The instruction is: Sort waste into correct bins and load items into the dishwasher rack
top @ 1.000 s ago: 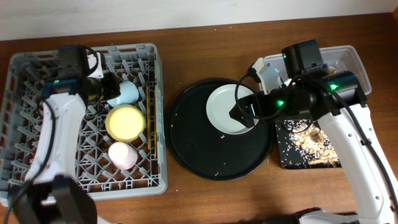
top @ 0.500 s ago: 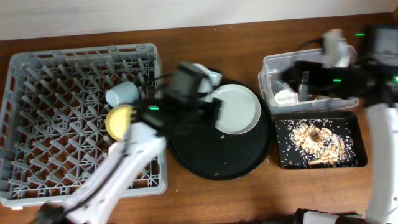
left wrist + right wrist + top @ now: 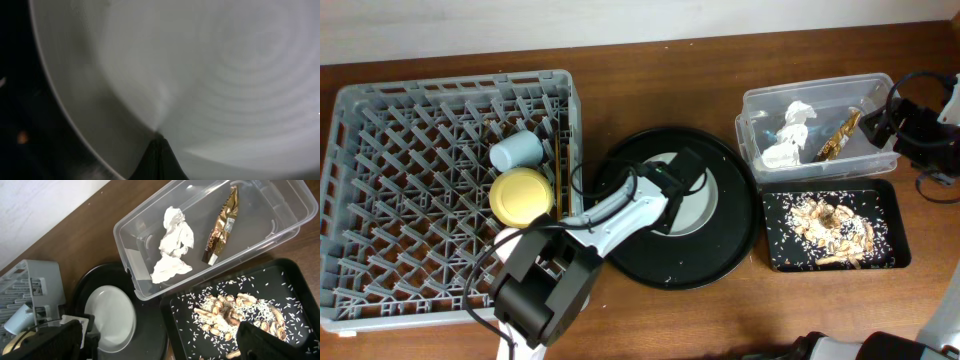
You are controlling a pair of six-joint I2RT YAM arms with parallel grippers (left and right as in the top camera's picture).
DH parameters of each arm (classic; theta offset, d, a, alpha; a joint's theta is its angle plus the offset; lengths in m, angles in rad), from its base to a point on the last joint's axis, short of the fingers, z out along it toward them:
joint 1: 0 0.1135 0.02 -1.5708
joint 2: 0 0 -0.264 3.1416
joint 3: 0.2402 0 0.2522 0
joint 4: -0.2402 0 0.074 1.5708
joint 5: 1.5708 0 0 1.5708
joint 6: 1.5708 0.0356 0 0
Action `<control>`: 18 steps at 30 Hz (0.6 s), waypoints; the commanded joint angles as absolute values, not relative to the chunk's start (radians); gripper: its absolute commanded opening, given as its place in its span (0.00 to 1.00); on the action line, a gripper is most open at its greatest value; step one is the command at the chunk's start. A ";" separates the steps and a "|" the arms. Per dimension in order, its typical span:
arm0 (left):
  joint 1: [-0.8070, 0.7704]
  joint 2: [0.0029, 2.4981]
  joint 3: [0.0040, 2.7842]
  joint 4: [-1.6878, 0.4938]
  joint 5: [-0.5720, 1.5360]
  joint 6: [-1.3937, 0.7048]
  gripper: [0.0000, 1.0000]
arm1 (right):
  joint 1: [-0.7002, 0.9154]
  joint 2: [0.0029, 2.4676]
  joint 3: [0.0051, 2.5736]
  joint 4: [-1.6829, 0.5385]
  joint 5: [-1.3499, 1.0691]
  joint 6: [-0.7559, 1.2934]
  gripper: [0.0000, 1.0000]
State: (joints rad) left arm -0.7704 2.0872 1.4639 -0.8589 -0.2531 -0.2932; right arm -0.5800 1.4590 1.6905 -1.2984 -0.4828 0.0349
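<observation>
The pale plate (image 3: pixel 708 212) lies on the round black tray (image 3: pixel 630 250). My left gripper (image 3: pixel 672 190) rests on it; in the left wrist view the plate (image 3: pixel 225 75) fills the frame and the fingertips (image 3: pixel 158 145) are together. The grey rack (image 3: pixel 450 82) holds the light-blue cup (image 3: pixel 516 150), the yellow bowl (image 3: pixel 521 195) and the chopsticks (image 3: pixel 561 165). The pink cup is partly in view. The clear tub (image 3: pixel 760 100) holds the white napkin (image 3: pixel 172 242) and the gold wrapper (image 3: pixel 222 225). The black tray (image 3: pixel 775 255) holds the food scraps (image 3: pixel 235 312). My right gripper (image 3: pixel 160 345) is open and empty.
My left arm (image 3: pixel 545 290) crosses the rack's front right corner. My right arm (image 3: pixel 920 125) sits at the table's right edge beside the tub. Bare wood (image 3: pixel 650 80) shows between the rack and the tub.
My left arm has swung from the rack over to the plate. My right arm has pulled back from the plate, past the tub, to the right edge.
</observation>
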 commanded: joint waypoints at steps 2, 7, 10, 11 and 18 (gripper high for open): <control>-0.702 2.060 1.553 -0.964 -0.275 -0.303 0.00 | -0.584 1.462 1.705 -1.298 -0.480 0.042 0.99; -0.799 1.973 1.702 -0.881 0.014 -0.294 0.99 | -0.584 1.462 1.705 -1.298 -0.480 0.042 0.99; -0.836 1.981 1.695 -0.874 0.011 -0.295 0.52 | -0.584 1.462 1.705 -1.298 -0.481 0.042 0.99; -0.856 1.992 1.679 -0.860 0.011 -0.295 0.46 | -0.584 1.462 1.705 -1.298 -0.480 0.042 0.99; -0.923 2.149 1.604 -0.739 -0.117 -0.350 0.30 | -0.584 1.462 1.705 -1.298 -0.480 0.042 0.99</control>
State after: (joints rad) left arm -0.9245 2.0926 1.6100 -0.7506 -0.0681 -0.3153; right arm -0.5800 1.4590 1.6905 -1.2984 -0.4824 0.0452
